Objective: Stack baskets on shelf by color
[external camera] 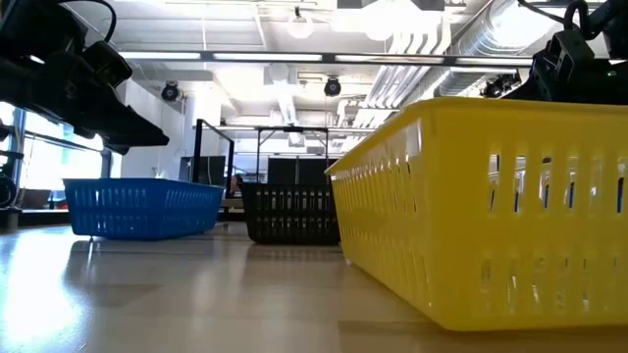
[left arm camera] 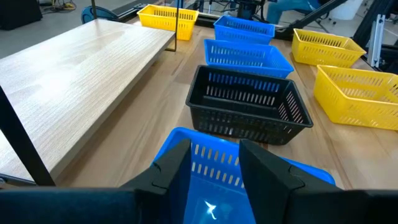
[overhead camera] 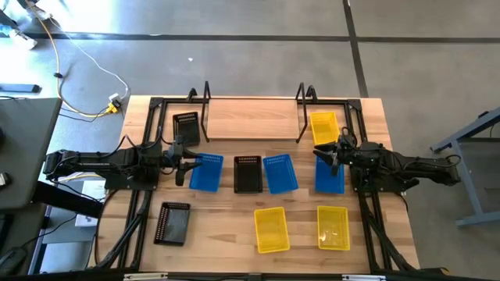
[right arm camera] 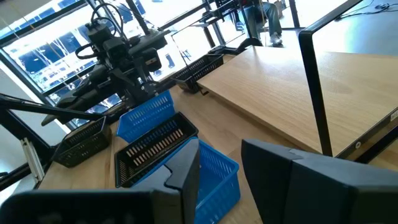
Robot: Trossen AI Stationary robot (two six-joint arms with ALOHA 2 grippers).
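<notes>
Several perforated baskets rest on their bottoms on the slatted table. Three are blue (overhead camera: 206,172) (overhead camera: 280,172) (overhead camera: 329,176), three black (overhead camera: 248,173) (overhead camera: 186,126) (overhead camera: 173,223) and three yellow (overhead camera: 323,127) (overhead camera: 271,229) (overhead camera: 333,227). The shelf (overhead camera: 254,119), a light plank in a black wire frame, stands at the far edge with nothing on it. My left gripper (left arm camera: 214,168) is open above the left end of the leftmost blue basket (left arm camera: 211,186). My right gripper (right arm camera: 221,168) is open above the rightmost blue basket (right arm camera: 217,171).
The black wire loops (overhead camera: 205,97) (overhead camera: 303,97) rise at the shelf's two ends. One black basket and one yellow basket sit just outside them. Bare table shows between the middle row and the near row. Cables (overhead camera: 86,86) lie on the floor beyond the table.
</notes>
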